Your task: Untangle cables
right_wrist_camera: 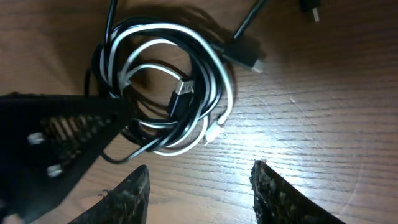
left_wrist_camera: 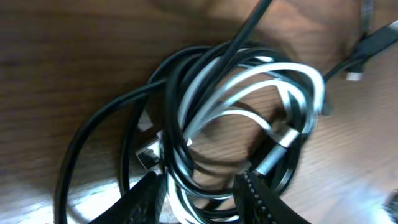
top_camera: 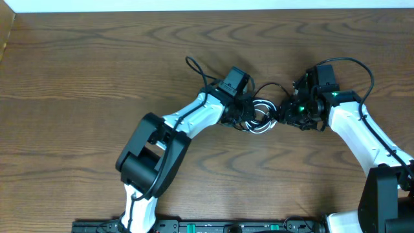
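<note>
The white cable & the black cable are wound together in one round bundle of loops. The bundle is laid flat on the table, abt in the mid btw the left & right edges, a bit nearer the far edge than the near one. The white loops are threaded thru the black ones, so the 2 are not pulled apart yet.

The left claw is set right at the bundle's left side. Its fingers are held apart, & loops of both cables are seen btw them.

The right claw is seen just beside the bundle, on its right side. Its fingers are spread apart too, w/ only bare wood btw them. Nothing is held by it.

A black plug is seen inside the ring of loops. A small white plug is stuck out at the ring's rim, on the side nearest the right claw. A bigger plug, black w/ a pale tip, is laid just outside the ring. Black strands are led out of the ring & away over the table.
</note>
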